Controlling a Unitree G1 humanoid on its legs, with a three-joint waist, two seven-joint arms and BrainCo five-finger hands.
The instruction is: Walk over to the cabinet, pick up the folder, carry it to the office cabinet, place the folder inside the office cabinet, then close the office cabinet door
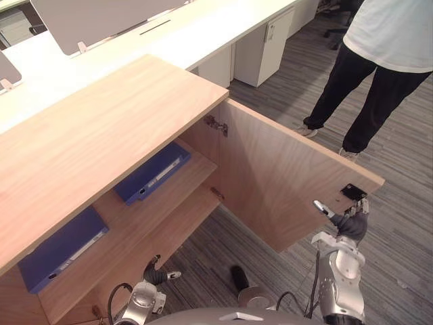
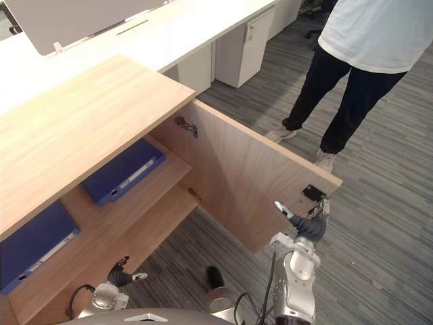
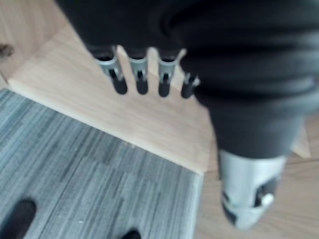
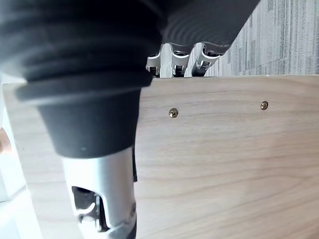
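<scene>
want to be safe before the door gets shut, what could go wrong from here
1. The right hand sits on the free edge of the open door; if it rides that edge all the way in, it may get pinched against the cabinet.
2. The left hand hangs low in front of the lower shelf, likely in the door's swing path, so the door could hit it.

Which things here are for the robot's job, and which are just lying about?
For the job: office cabinet, its open door, blue folder nearer the door, other blue folder, right hand at the door's edge, left hand low by the shelves.

Just about: person standing, white desk, white cupboard, grey floor.
</scene>
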